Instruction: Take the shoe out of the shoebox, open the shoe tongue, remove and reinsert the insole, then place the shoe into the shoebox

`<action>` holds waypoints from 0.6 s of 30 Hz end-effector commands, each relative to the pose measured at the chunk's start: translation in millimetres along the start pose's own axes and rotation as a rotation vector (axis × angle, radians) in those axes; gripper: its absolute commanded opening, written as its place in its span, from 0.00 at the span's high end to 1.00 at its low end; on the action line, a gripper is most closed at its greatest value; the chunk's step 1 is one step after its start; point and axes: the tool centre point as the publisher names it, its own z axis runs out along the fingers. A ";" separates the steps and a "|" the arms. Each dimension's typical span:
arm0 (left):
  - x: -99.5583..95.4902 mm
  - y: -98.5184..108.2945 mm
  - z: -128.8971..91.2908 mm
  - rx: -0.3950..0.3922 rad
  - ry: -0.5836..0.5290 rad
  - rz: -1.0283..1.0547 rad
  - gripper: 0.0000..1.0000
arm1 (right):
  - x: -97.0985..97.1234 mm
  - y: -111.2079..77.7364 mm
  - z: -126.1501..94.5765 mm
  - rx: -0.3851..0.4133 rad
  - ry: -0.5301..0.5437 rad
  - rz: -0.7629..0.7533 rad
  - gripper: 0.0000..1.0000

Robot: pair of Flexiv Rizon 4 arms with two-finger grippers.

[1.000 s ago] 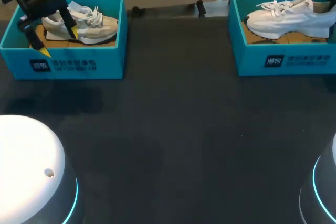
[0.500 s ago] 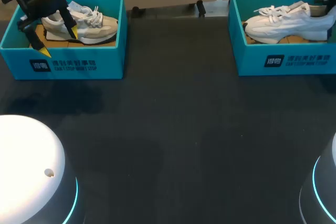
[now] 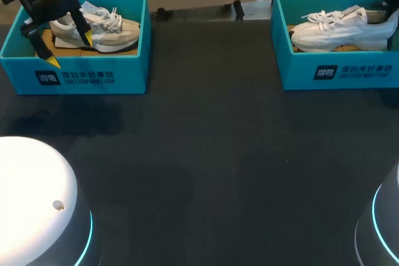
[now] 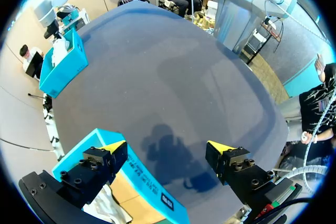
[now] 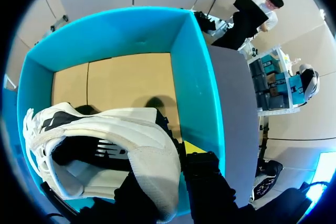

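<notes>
The right gripper (image 5: 176,163) is reaching down into the right box (image 3: 336,73) and holding the white shoe (image 3: 340,29) by its heel. From the wrist camera, 1 yellow fingertip (image 5: 194,148) is pressing on the outside of the heel collar. The other finger is hidden behind the shoe, so I am judging the grip from how the shoe is hanging tilted above the cardboard floor of the right box. The toe is pointing toward the box wall farthest from the gripper, and the whole shoe is sitting inside the right box walls.

The left gripper (image 4: 167,148) is hanging well apart from the right box, across the dark counter (image 3: 212,154). Its 2 fingers are spread wide and holding nothing. A wall of the left box (image 3: 93,76) is running between them, and a beige shoe (image 3: 103,29) is lying inside that box.

I am reading this as the last step, placing the shoe back into the right box, with the shoe now lower than before. The next move is calling for the heel to lower until the shoe is resting in the right box. Then the right gripper needs to open and let go of the shoe. A heel-only grip is likely letting the toe sag, so the toe could be touching the cardboard first.
</notes>
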 end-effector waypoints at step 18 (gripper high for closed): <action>0.7 0.1 0.1 -0.003 0.001 0.001 0.00 | -5.2 -19.1 11.6 0.016 0.006 0.012 1.00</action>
